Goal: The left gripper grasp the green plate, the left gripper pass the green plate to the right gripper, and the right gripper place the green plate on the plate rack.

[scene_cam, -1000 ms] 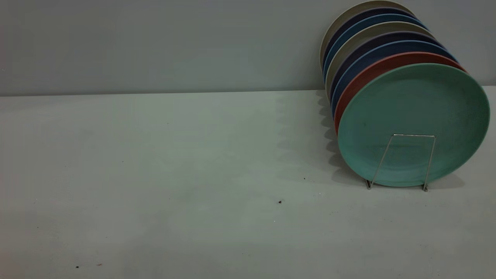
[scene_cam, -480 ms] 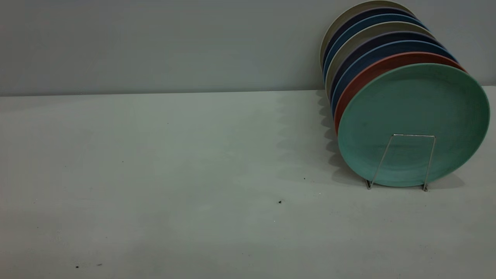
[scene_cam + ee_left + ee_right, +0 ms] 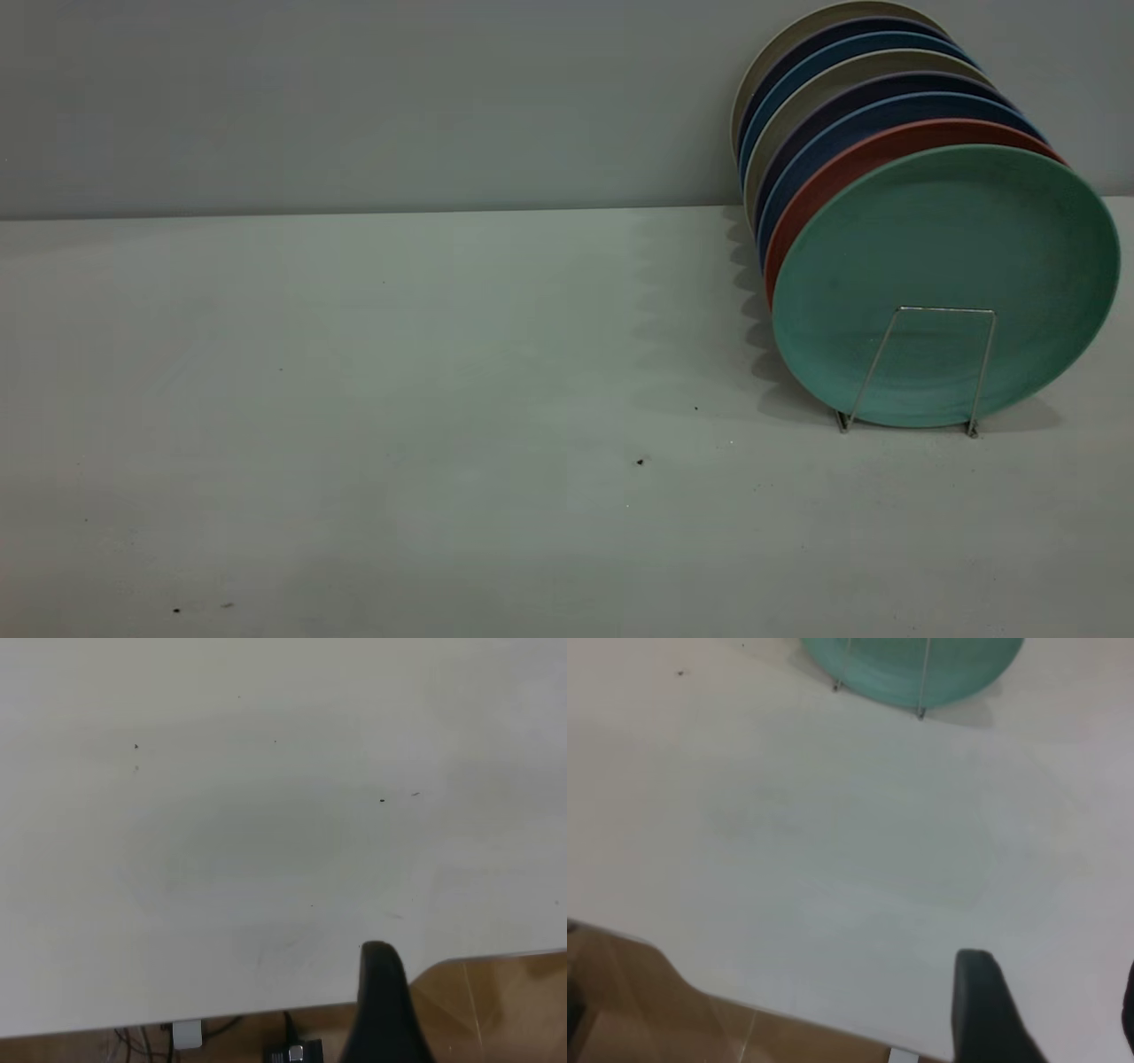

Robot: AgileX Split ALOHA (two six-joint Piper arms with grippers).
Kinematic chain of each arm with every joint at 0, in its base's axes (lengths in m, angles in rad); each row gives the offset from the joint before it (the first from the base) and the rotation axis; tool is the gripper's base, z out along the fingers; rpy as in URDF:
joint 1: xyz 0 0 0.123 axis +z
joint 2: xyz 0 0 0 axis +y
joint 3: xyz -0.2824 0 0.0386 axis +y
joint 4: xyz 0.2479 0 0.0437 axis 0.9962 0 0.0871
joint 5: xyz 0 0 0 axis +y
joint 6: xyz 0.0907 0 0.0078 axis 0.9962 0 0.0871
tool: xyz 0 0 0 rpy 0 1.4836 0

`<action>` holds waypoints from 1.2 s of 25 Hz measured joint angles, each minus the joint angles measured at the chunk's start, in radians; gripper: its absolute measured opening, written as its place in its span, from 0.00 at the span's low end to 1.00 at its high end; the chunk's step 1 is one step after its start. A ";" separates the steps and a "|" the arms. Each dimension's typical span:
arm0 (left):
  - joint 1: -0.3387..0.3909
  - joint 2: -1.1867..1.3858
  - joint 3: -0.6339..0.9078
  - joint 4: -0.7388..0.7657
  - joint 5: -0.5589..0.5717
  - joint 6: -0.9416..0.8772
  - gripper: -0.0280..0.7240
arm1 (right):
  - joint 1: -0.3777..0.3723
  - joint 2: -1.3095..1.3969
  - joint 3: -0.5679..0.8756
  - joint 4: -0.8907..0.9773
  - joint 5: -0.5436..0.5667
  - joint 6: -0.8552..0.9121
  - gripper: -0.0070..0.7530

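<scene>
Pale table (image 3: 354,399) — green plate (image 3: 944,257) upright, face-forward in plate rack (image 3: 944,310); right tool (image 3: 1054,1019) spread, left tool (image 3: 381,1010) unclear.

plain grey wall (image 3: 354,97) behind, pale white table (image 3: 399,399) with a few dark specks, brown wood floor (image 3: 496,992) past table edge, cables and white plug (image 3: 187,1033) below

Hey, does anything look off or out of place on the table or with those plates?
Nothing is spilled or broken. The green plate stands at the front of the plate rack, with the other plates lined up behind it, all leaning the same way. The only oddity is a few dark specks on the table.
</scene>
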 joint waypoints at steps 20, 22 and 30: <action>0.000 -0.139 0.000 -0.001 0.000 0.001 0.77 | -0.136 -0.146 0.000 0.001 0.002 0.000 0.52; 0.000 -0.139 0.000 -0.001 0.000 0.001 0.77 | -0.136 -0.146 0.000 0.001 0.002 -0.001 0.52; 0.000 -0.139 0.000 -0.001 0.000 0.002 0.77 | -0.136 -0.146 0.000 0.000 0.002 -0.001 0.52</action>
